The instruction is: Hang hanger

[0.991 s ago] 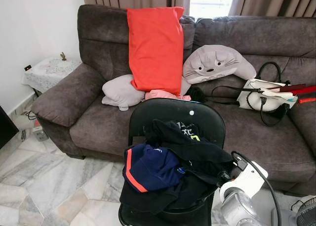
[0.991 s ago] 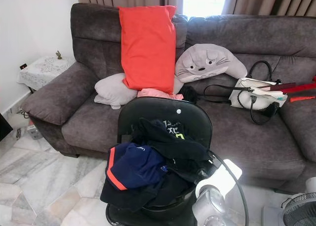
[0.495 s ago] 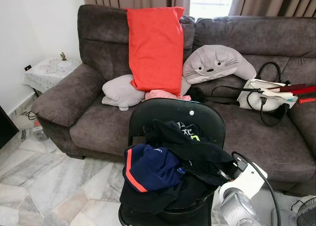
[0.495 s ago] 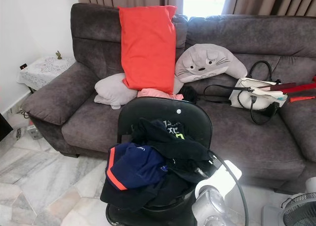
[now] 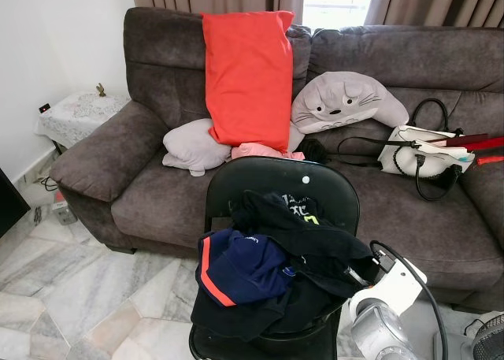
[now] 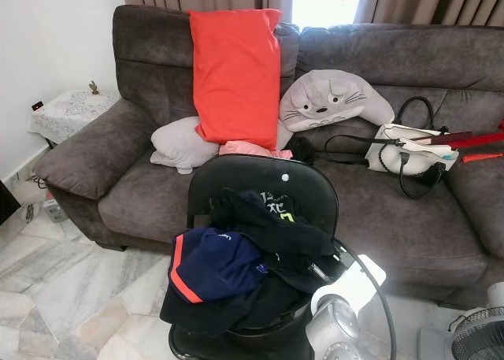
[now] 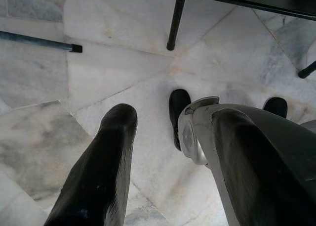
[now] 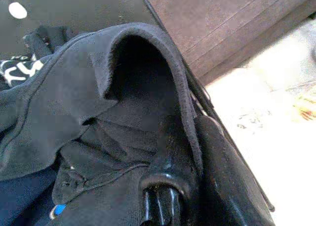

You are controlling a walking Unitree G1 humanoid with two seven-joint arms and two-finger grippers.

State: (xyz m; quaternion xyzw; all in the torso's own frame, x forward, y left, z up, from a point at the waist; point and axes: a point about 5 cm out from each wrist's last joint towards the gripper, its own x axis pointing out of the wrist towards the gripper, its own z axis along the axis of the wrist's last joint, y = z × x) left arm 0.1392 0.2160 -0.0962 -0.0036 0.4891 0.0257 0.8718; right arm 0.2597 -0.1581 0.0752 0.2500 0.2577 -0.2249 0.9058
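- Hanger: it cannot be made out in the heap of clothes on the black chair (image 5: 260, 179), so its direction and long axis cannot be told.
- The right gripper (image 8: 190, 137) is at the heap's right edge. Its fingers are drawn close, pinching the curled collar rim of a soft, matt black garment (image 8: 74, 87).
- The left gripper (image 7: 175, 119) hangs over the veined marble floor (image 7: 113, 67), fingers spread wide and holding nothing.
- A navy garment (image 5: 240, 265) with an orange stripe lies against the black one.
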